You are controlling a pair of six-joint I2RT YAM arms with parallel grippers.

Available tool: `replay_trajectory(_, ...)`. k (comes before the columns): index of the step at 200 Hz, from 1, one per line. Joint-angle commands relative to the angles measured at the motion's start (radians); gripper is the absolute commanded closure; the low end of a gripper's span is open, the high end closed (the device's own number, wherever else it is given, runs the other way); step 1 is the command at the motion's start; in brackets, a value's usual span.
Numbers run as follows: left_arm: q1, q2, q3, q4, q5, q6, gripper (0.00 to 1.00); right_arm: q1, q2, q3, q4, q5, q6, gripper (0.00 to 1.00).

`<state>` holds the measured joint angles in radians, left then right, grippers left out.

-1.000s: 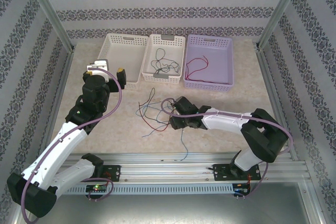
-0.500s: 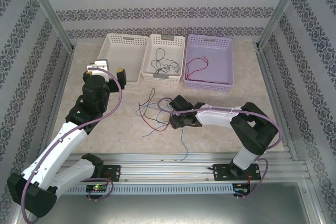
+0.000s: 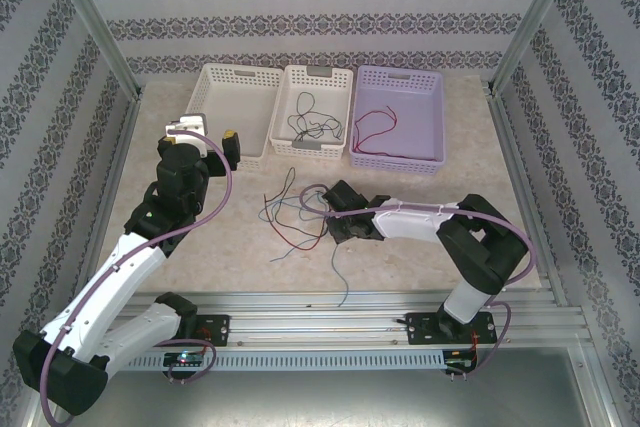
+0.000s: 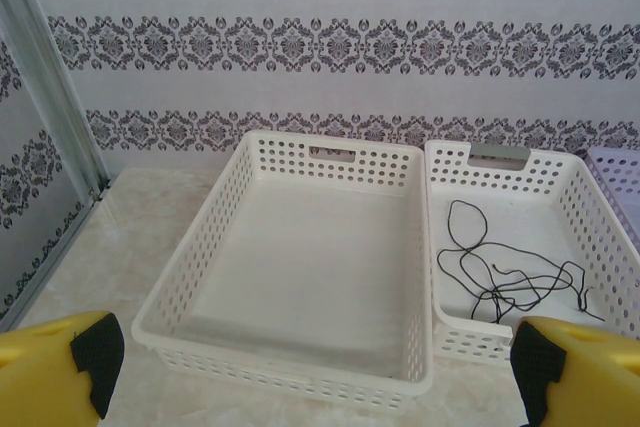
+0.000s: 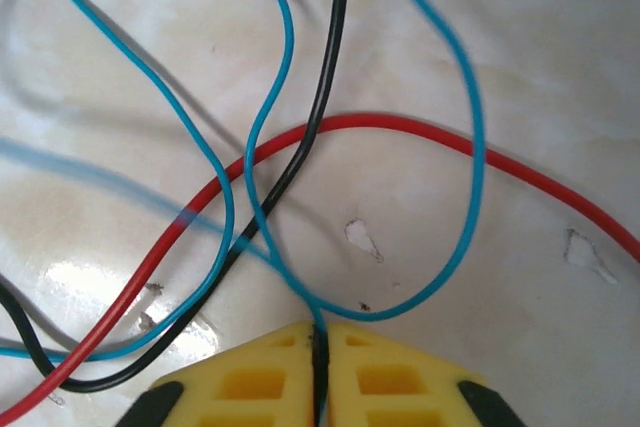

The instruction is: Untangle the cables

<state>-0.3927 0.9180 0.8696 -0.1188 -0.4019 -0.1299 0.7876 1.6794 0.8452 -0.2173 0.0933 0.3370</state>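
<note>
- The right gripper [image 5: 320, 335], with blocky yellow plastic fingers [image 5: 250, 382], is pinched together on a thin teal-blue cable [image 5: 480, 177] at its very tips, low over the marbled beige tabletop [image 5: 560, 37].
- A thin red cable [image 5: 380, 120] and a thin black cable [image 5: 335, 37] cross that blue one and lie flat on the table.
- In the top view, the loose tangle of cables [image 3: 288, 209] lies mid-table, just left of the right gripper.
- The left gripper [image 4: 315, 367] hangs with its jaws wide apart and nothing between them, near an empty white perforated plastic basket [image 4: 190, 247].
- The middle white perforated basket [image 4: 600, 162] holds a looped black wire [image 4: 500, 282].
- The lilac perforated basket [image 3: 395, 162] holds a second red wire [image 3: 372, 132].
</note>
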Motion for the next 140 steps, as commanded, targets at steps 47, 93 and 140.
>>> replay_trajectory(47, -0.01, -0.021, -0.011, 0.039, -0.021, 0.023, 0.0, 0.002, -0.126, -0.036, 0.02, 0.005, -0.009, 1.0)
replay_trajectory(93, -0.01, -0.025, -0.011, 0.041, -0.026, 0.023, 0.0, 0.012, -0.291, 0.017, -0.061, 0.04, -0.02, 1.0)
replay_trajectory(140, -0.009, -0.033, -0.015, 0.045, -0.035, 0.024, 0.0, 0.022, -0.406, 0.155, -0.161, 0.048, -0.044, 1.0)
